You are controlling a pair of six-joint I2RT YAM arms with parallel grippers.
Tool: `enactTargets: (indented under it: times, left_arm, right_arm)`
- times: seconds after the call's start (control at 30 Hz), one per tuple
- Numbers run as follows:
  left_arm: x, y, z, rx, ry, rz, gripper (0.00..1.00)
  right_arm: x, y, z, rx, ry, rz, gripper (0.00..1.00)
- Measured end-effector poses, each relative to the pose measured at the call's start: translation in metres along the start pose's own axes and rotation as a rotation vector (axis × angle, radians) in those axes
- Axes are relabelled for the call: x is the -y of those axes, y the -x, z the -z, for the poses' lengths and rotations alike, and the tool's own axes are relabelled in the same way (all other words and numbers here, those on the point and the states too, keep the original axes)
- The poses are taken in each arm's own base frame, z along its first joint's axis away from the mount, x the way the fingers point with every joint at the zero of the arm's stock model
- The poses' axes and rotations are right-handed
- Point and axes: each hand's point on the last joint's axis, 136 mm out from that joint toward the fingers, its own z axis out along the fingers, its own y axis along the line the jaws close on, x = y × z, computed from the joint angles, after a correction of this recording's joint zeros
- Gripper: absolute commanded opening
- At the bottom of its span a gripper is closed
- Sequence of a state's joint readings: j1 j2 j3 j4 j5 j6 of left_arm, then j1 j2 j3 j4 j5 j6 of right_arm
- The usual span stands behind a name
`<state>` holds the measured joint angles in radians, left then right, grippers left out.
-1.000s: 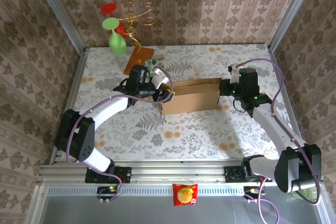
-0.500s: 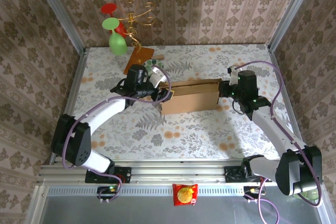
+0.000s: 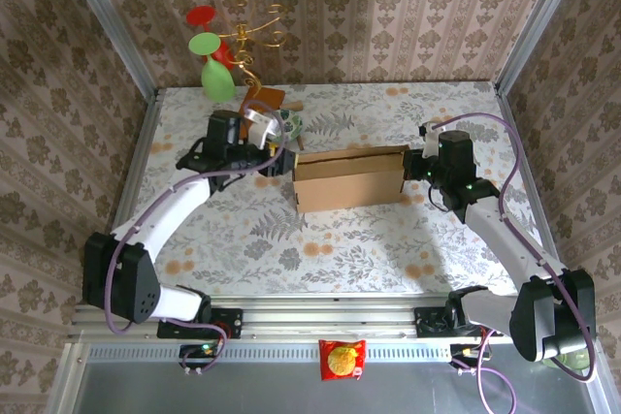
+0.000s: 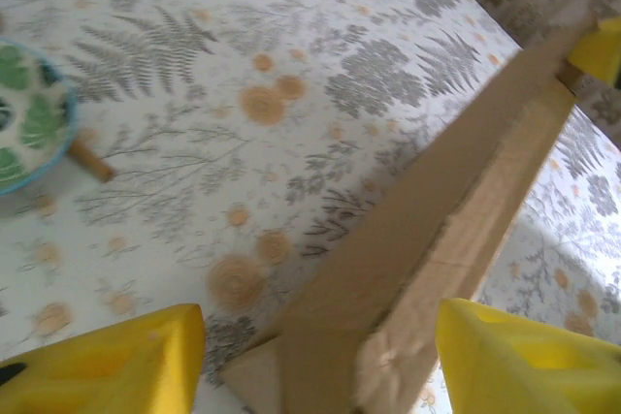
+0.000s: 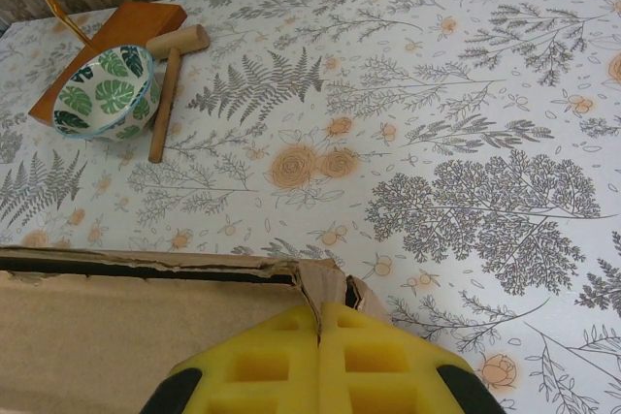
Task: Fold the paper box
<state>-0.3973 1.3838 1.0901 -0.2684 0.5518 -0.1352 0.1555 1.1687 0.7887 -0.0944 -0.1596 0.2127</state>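
Note:
The paper box point(image 3: 349, 179) is a shallow brown cardboard box lying across the middle of the table. My right gripper point(image 3: 417, 164) is at its right end. In the right wrist view the yellow pads point(image 5: 281, 366) are shut on a cardboard flap point(image 5: 330, 286) at the corner of the paper box point(image 5: 126, 327). My left gripper point(image 3: 279, 162) stands open just off the box's left end. In the left wrist view its yellow fingers point(image 4: 107, 361) are wide apart with the box's corner point(image 4: 388, 278) between them, untouched.
A leaf-patterned bowl point(image 3: 287, 123) and a wooden mallet point(image 5: 167, 89) lie behind the box's left end. The orange-brown base board point(image 3: 260, 102) carries the gold wire stand point(image 3: 247, 31) with a green glass point(image 3: 215, 73). A snack packet point(image 3: 342, 359) lies off the table's near edge.
My left gripper has drawn back to the left, away from the box's left end. The right gripper and the box have stayed where they were.

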Motion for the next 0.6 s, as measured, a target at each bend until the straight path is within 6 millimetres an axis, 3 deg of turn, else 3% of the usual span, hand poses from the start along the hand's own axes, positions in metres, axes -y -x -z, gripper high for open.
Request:
enactTargets:
  times: [0.17,0.6]
  left_arm:
    - [0.007,0.019,0.01,-0.015,0.006,0.026,0.57]
    - [0.013,-0.02,-0.003,-0.181,0.016,0.062,0.45]
  right_arm:
    - [0.0,0.0,0.0,0.0,0.0,0.0,0.0]
    - [0.0,0.0,0.0,0.0,0.0,0.0,0.0]
